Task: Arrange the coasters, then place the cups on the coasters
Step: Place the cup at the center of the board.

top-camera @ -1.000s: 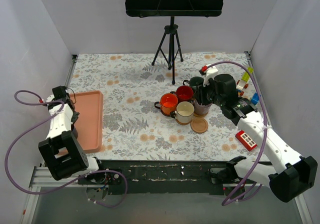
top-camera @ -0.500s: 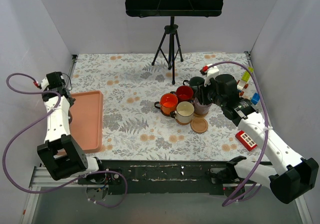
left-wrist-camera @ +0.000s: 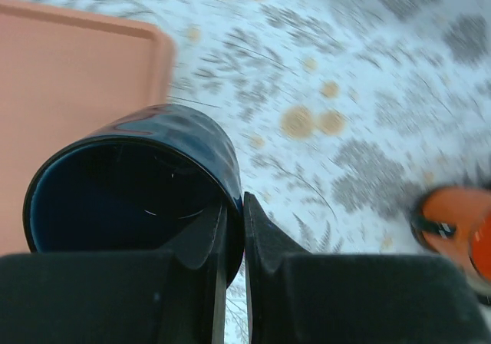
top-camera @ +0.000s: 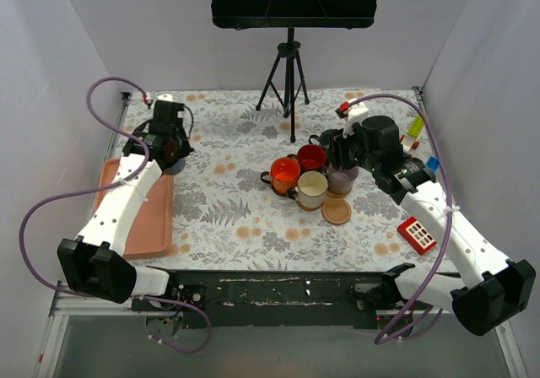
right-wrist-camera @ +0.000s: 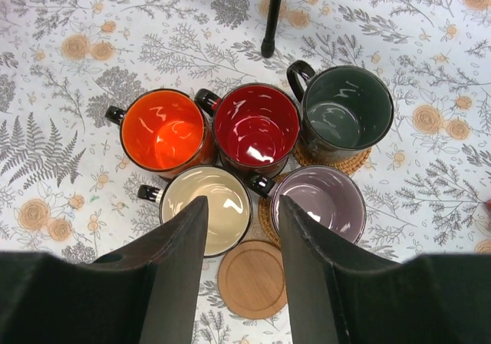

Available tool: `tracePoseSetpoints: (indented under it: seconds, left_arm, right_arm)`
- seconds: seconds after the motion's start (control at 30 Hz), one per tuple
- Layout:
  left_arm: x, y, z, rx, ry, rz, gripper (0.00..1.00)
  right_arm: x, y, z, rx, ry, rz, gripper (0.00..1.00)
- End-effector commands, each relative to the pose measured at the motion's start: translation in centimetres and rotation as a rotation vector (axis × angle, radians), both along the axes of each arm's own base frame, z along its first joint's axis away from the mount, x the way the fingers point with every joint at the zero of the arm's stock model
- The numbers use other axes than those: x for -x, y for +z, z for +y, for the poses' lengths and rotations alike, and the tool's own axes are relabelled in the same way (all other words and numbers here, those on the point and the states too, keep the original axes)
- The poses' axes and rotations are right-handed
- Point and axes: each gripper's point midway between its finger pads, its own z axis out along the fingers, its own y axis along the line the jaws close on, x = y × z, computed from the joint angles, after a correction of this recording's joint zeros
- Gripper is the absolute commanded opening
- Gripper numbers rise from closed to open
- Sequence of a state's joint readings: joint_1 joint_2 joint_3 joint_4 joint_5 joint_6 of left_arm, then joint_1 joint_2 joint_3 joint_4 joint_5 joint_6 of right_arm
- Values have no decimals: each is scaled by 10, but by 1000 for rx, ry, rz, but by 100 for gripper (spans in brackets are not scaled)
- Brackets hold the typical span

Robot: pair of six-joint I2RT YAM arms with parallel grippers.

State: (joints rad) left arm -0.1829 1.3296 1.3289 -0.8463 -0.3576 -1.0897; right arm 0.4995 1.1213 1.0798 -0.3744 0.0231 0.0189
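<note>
My left gripper [top-camera: 171,148] [left-wrist-camera: 243,207] is shut on the wall of the dark blue cup [left-wrist-camera: 130,179], holding it above the cloth just right of the pink tray. Grouped mid-table are the orange cup [right-wrist-camera: 165,129], red cup [right-wrist-camera: 257,125], dark green cup [right-wrist-camera: 345,110], cream cup [right-wrist-camera: 207,206] and purple-grey cup [right-wrist-camera: 318,202]. Rattan coasters show under the green cup [right-wrist-camera: 353,161] and the purple cup [right-wrist-camera: 266,215]. A bare wooden coaster [right-wrist-camera: 252,279] lies in front of them. My right gripper [right-wrist-camera: 242,206] [top-camera: 342,154] hangs open above the cream and purple cups, holding nothing.
The salmon-pink tray [top-camera: 148,218] lies at the left edge. A music stand's tripod [top-camera: 289,83] stands at the back, close behind the cups. Toy blocks sit at the right: a red one [top-camera: 416,233] and others near the wall [top-camera: 418,129].
My left arm has swung from the tray's left side up and rightward over the cloth, carrying the dark blue cup. My right gripper has opened above the purple cup.
</note>
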Motion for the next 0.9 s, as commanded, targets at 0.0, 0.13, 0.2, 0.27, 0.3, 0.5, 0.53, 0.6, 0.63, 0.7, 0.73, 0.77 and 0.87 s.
tracePoseSetpoints:
  seconds: [0.0,0.13,0.2,0.27,0.3,0.5,0.53,0.6,0.63,0.7,0.73,0.77,0.87]
  left_arm:
    - [14,23,-86,-22,-316,-69,0]
    - [43,9,-159,-52,-570,-36,0]
    - [57,3,-185,-52,-669,-18,0]
    - [67,4,-207,-31,-742,-25,0]
    - [73,5,-220,-13,-788,-31,0]
    - [122,-3,-288,-56,-1126,-28,0]
    - [131,-8,-296,-81,-1177,-15,0]
    - [151,-17,-312,-134,-1276,3,0]
    - [161,-20,-320,-160,-1325,3,0]
    - [176,-23,-334,-174,-1391,-3,0]
    - [182,-26,-339,-181,-1422,-3,0]
    - [186,-28,-343,-186,-1450,-6,0]
    - [196,-32,-358,-211,-1523,-22,0]
  right_arm:
    - [-7,28,7,-15,21,-35,51]
    - [-9,36,14,-31,63,-8,54]
    - [-12,44,13,-50,79,3,55]
    - [-13,48,13,-69,102,30,55]
    - [-14,48,13,-82,118,44,56]
    - [-8,36,21,-84,298,166,56]
    - [-8,34,22,-80,309,179,54]
    - [-8,27,24,-82,318,206,54]
    - [-6,23,26,-86,329,224,54]
    - [1,17,34,-103,395,252,54]
    - [5,15,37,-116,431,268,53]
    - [11,10,41,-118,469,289,53]
    - [27,-6,54,-88,556,337,53]
